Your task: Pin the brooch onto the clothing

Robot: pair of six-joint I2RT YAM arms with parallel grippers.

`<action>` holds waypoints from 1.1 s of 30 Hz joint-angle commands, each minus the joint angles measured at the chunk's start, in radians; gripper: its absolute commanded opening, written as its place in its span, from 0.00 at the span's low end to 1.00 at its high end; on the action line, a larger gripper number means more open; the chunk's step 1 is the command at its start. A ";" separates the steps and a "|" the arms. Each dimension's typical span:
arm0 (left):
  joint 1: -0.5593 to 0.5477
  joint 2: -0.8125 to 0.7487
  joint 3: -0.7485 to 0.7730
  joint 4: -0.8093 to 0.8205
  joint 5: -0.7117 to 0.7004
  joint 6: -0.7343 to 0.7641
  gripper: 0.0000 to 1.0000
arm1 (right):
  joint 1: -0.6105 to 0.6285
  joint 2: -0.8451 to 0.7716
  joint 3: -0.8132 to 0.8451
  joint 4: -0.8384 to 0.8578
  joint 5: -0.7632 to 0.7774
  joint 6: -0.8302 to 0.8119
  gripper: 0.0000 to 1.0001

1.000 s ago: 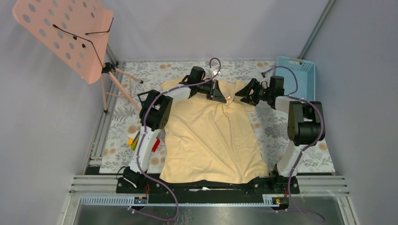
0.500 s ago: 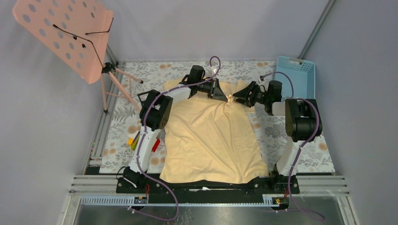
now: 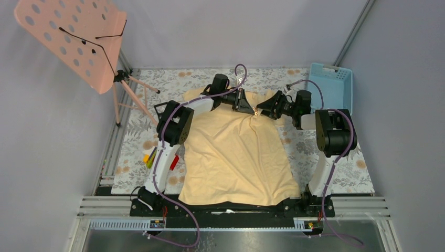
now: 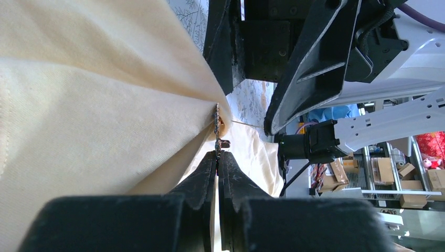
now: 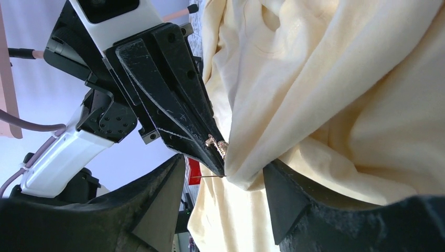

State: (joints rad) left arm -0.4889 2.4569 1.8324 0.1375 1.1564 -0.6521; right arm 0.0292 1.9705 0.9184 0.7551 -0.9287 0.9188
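From above, the left gripper (image 3: 251, 108) and right gripper (image 3: 264, 109) sat tip to tip at the clothing's (image 3: 236, 152) neck. Left wrist: jaws clenched on the brooch (image 4: 215, 123), pressed against a clothing fold. Right wrist: jaws spread astride that fold; fastening seemingly remained.

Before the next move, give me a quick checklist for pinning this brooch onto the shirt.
1. Left tool shut on the brooch: ok.
2. Shirt bunched up against the brooch: ok.
3. Pin swung open, pointing out past the cloth: ok.
4. Right tool open, one finger on each side of the bunched cloth: ok.
5. Pin passed through the cloth: cannot tell.
6. Pin locked in its clasp: not ok, its tip stands free.
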 commanded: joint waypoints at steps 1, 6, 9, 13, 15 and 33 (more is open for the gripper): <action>0.000 -0.002 0.036 0.079 0.048 -0.002 0.00 | 0.002 0.006 0.008 0.076 -0.014 0.009 0.64; 0.000 -0.002 0.013 0.190 0.064 -0.097 0.00 | -0.005 -0.021 -0.017 0.089 0.019 0.008 0.65; 0.000 -0.003 0.005 0.246 0.069 -0.135 0.00 | -0.014 -0.026 -0.035 0.112 0.025 0.017 0.65; 0.002 -0.006 0.005 0.239 0.066 -0.128 0.00 | -0.022 -0.034 -0.069 0.145 0.024 0.026 0.65; 0.001 -0.006 0.005 0.233 0.064 -0.123 0.00 | -0.051 -0.033 -0.086 0.172 0.017 0.038 0.65; 0.000 -0.008 0.011 0.175 0.055 -0.075 0.00 | -0.097 -0.046 -0.106 0.229 0.026 0.070 0.73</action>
State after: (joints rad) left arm -0.4870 2.4714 1.8278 0.2707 1.1717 -0.7528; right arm -0.0513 1.9694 0.8150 0.9516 -0.9249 1.0027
